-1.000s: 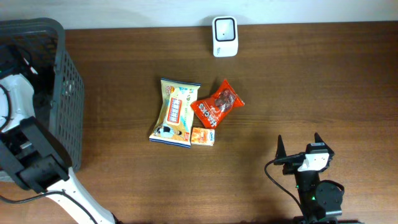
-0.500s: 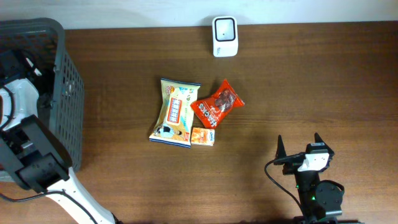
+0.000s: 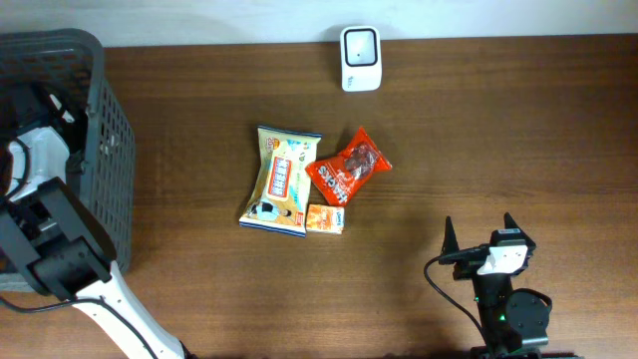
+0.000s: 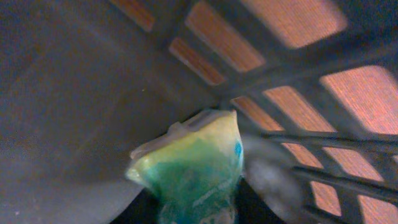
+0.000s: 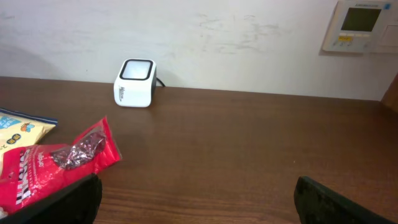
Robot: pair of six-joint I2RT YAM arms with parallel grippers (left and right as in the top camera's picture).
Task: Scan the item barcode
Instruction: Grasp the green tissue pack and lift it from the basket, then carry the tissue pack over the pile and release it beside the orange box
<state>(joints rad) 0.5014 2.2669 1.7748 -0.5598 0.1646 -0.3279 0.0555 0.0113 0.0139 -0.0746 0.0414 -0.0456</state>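
- Overhead: bright, even light; tabletop point(image 3: 498, 130) sharp.
- Left wrist: dim inside the basket point(image 4: 74, 93); packet point(image 4: 193, 162) close and blurred, bars point(image 4: 323, 59) out of focus.
- Right wrist: evenly lit, clear.

Bare desk point(image 3: 498, 150) lay ahead of the right gripper point(image 3: 478, 227), jaws spread wide, giving a clear run up to the scanner point(image 3: 359, 58) at the far edge. Mid-desk was blocked: the red packet point(image 3: 347, 168) overlapped the yellow snack bag point(image 3: 282, 179), with the orange box point(image 3: 325, 218) tucked against them. Down in the basket point(image 3: 110, 150) it was tight, the lattice wall crowding the left gripper point(image 4: 196, 211) clamped on a green pouch point(image 4: 193, 162).
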